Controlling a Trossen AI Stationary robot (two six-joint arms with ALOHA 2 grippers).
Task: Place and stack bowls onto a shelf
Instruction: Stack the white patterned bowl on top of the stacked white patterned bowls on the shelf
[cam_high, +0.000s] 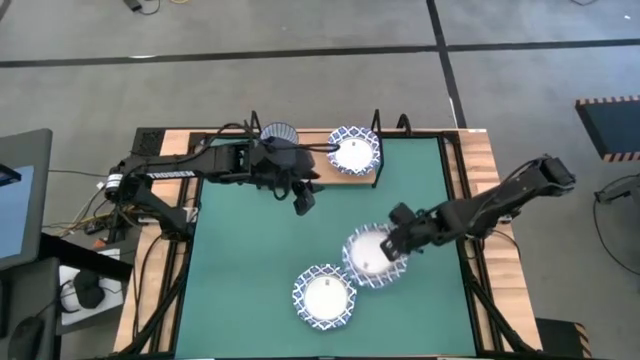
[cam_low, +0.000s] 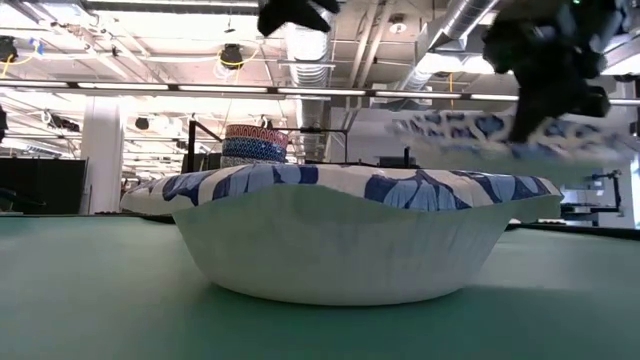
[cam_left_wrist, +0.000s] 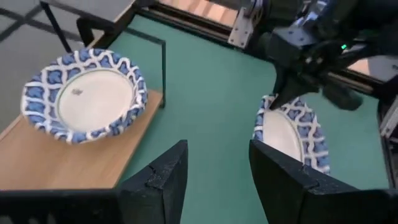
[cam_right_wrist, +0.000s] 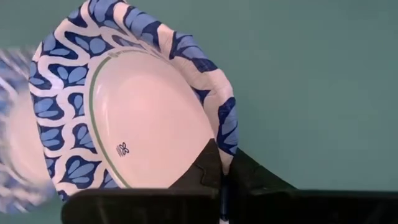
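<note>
While my right gripper (cam_high: 399, 243) is closed on the rim of a white bowl (cam_high: 372, 256) with a blue pattern, this bowl hangs tilted above the green mat (cam_high: 250, 260), right of the middle. In the right wrist view my two fingers (cam_right_wrist: 211, 168) pinch the blue edge of this bowl (cam_right_wrist: 134, 115) between them. In the low view the bowl (cam_low: 500, 135) is clearly off the mat. A second white bowl (cam_high: 324, 297) rests on the mat, near and a little left of the held one, and the two look just beside each other from above. My left gripper (cam_high: 303, 200) is over the far part of the mat, close to the shelf (cam_high: 320, 178); its fingers (cam_left_wrist: 158, 177) stand apart and hold nothing. On the shelf board lies a third white bowl (cam_high: 355, 151), and left of it a stack of small bowls (cam_high: 278, 134) with a striped one on top.
</note>
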